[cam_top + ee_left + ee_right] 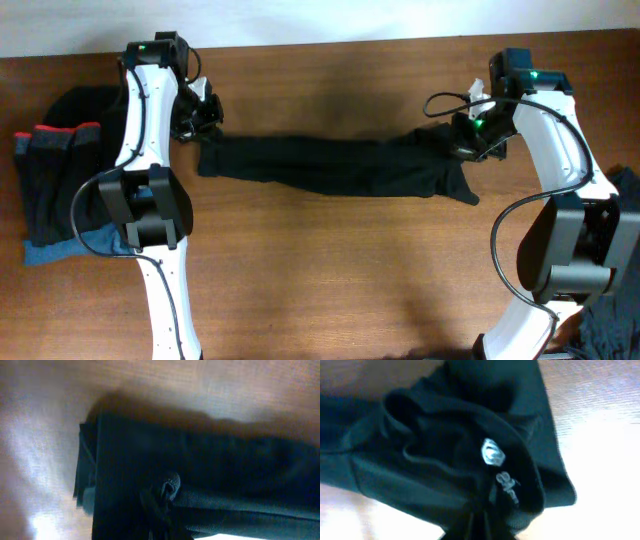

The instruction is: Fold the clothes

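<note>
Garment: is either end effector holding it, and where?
Yes. Left end effector pinches the garment's left end; right end effector seems to pinch its right end, beside the white logo.

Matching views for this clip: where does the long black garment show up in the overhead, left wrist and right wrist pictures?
Overhead: the long black garment lies stretched left to right across the middle of the wooden table.
Left wrist: it fills the lower right, with its folded end left of centre.
Right wrist: it is bunched and fills most of the frame, with the white logo near centre.
Shared landmark: the brown wooden table borders the fabric in all three views.
</note>
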{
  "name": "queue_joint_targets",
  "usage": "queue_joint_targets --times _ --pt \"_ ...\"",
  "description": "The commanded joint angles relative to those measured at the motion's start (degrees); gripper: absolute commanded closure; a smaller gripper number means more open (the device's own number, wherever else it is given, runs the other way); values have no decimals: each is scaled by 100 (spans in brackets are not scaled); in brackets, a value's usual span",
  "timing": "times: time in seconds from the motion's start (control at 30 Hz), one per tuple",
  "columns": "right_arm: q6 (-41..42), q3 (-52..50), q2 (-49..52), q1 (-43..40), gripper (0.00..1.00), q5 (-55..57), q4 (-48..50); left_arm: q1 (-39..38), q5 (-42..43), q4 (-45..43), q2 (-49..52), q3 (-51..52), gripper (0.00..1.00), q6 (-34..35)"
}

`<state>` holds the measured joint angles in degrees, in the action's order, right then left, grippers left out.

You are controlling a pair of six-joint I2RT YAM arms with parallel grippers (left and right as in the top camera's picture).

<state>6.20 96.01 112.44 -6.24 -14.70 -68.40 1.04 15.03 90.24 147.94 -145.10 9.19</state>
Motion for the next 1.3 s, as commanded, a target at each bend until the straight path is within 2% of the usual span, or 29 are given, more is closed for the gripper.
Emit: queue_joint_targets --times 0.0,0.1,0.13,0.23,0.33,0.37,0.43,0.57,0.67,0.8,1.0,1.27 --pt "24 66 -136 -33 83 643 -72 15 -46 247 -181 -79 100 -223" --pt "24 66 -136 -22 77 640 -105 13 -46 457 -181 -79 98 -240" --pt "9 66 -133 -20 75 640 -109 13 -46 544 -181 -79 93 -240" --pt "7 66 -133 -17 74 640 -127 13 -42 649 -181 -68 86 -243" --pt "9 66 -133 -17 74 640 -127 9 -39 649 -181 -68 86 -240" --pt "9 66 -133 -17 74 640 -127 9 -42 649 -181 -68 82 -240" --pt "9 66 -133 -15 74 634 -125 9 -46 649 -181 -66 66 -243" --pt "-173 66 -136 -17 78 205 -37 9 -208 647 -181 -66 57 -240" --pt "-710 68 -136 -17 78 -570 61 9 -420 605 -181 -66 56 -240" --pt "-793 68 -136 -15 80 -905 175 9 -433 538 -181 -66 56 -240" --pt "-848 68 -136 -15 83 -914 173 4 -433 518 -181 -66 56 -240" --pt "-901 68 -136 -15 83 -911 155 -98 -433 474 -179 -66 56 -240"
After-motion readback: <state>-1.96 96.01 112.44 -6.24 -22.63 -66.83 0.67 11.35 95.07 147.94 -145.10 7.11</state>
